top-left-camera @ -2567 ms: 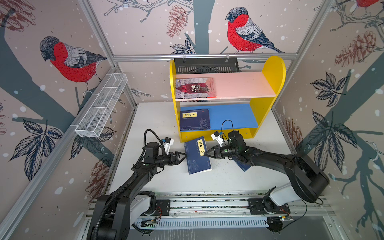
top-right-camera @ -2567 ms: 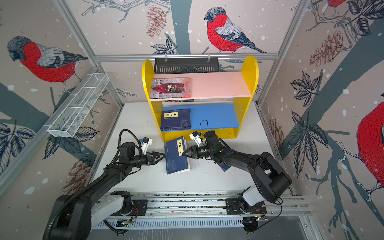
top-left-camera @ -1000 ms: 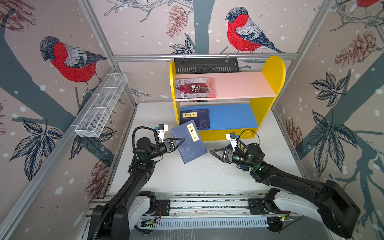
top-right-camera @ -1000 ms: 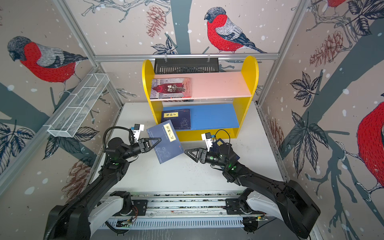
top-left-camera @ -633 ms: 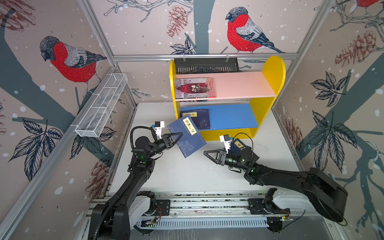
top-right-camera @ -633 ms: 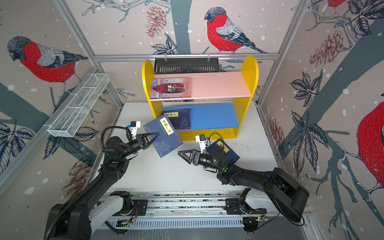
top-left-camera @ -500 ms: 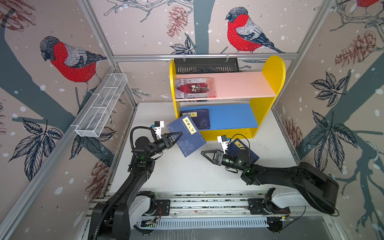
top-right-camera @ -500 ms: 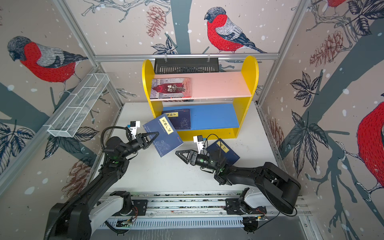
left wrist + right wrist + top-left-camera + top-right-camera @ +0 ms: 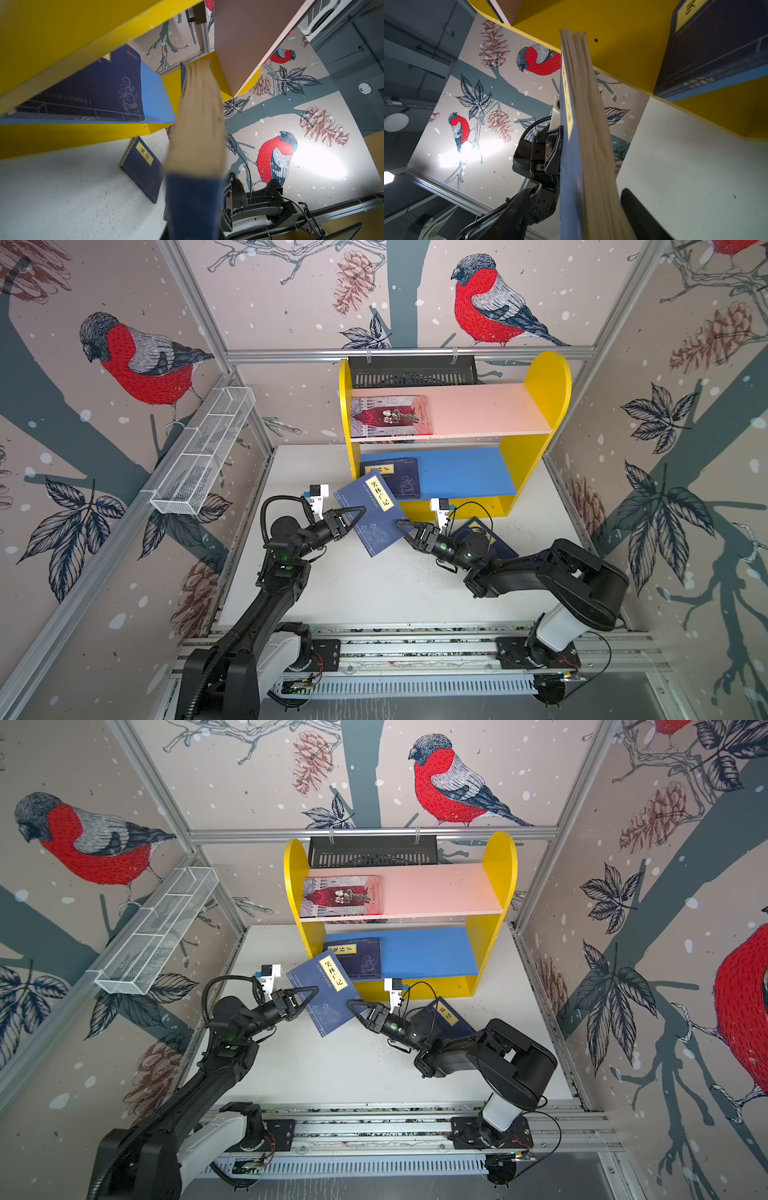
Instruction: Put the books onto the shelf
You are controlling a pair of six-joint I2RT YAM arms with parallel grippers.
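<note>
White tabletop (image 9: 374, 593) inside bird-print walls; arm bases sit on the rail (image 9: 415, 649) at the bottom of both top views.

Mid-frame, your left gripper (image 9: 360, 512) is clenched on the left edge of a blue paperback (image 9: 374, 518) w/ a yellow title label, holding it tilted, off the table. Right gripper (image 9: 401, 526) meets the opposite edge. In the right wrist view its jaws stand either side of the fanned pages, one finger (image 9: 639, 214) just beside them, the other clear of the cover: released, no grip yet.

Reads as a handover before shelving. Next, as I judge it: clamp right, then free left, w/o letting the limp pages splay, then slide the book flat onto the bare part of the blue lower board (image 9: 461, 472).

Right of centre, a navy paperback (image 9: 492, 537) lies flat on the table, partly under the right arm; not yet shelved.

Beyond, the yellow shelf (image 9: 544, 381): one navy book (image 9: 399, 481) at the left of the blue board, a red-and-grey illustrated book (image 9: 390, 416) at the left of the pink upper board (image 9: 478, 410). So two shelved, one in hand, one on the table; no fifth in view.

In the way: the held book's top corner overlaps the shelf front and the navy book in both top views; can't tell if they touch. Pink board overhangs the slot.

Black slotted tray (image 9: 411, 371) behind the shelf and wire mesh basket (image 9: 203, 452) upper left: leave alone.
</note>
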